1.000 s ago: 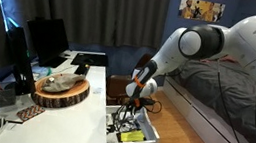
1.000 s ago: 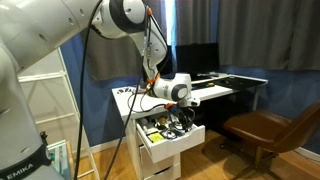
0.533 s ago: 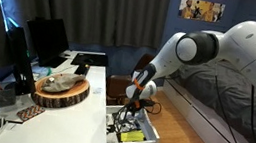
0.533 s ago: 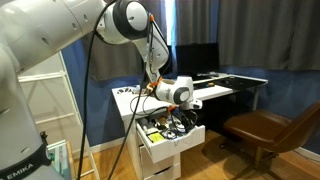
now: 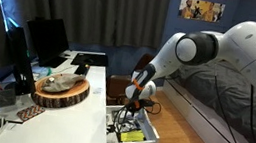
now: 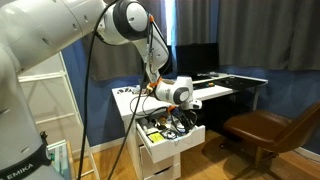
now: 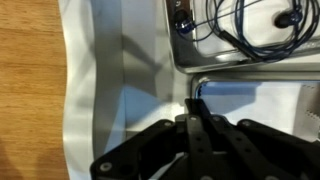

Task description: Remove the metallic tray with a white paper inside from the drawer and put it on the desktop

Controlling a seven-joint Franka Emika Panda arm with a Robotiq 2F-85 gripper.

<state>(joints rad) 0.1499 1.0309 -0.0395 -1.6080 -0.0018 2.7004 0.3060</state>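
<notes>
In the wrist view the metallic tray (image 7: 262,104), silvery-rimmed and lined with white paper, lies in the white drawer (image 7: 105,95). My gripper (image 7: 193,108) is down at the tray's left rim, with its black fingers drawn together on that edge. In both exterior views the gripper (image 5: 131,107) (image 6: 168,118) reaches down into the open drawer (image 5: 146,137) (image 6: 172,142) at the end of the white desktop (image 5: 67,113) (image 6: 218,90). The tray itself is hidden by the gripper in those views.
A second tray holding black cables (image 7: 240,30) sits just beyond the metallic tray. A yellow-and-black item (image 5: 131,136) lies in the drawer. A round wooden slab (image 5: 62,91) and monitors (image 5: 44,38) stand on the desk. A brown chair (image 6: 265,128) and a grey bed (image 5: 231,96) are nearby.
The arm shifted very slightly a second ago; over the last half second the gripper has closed.
</notes>
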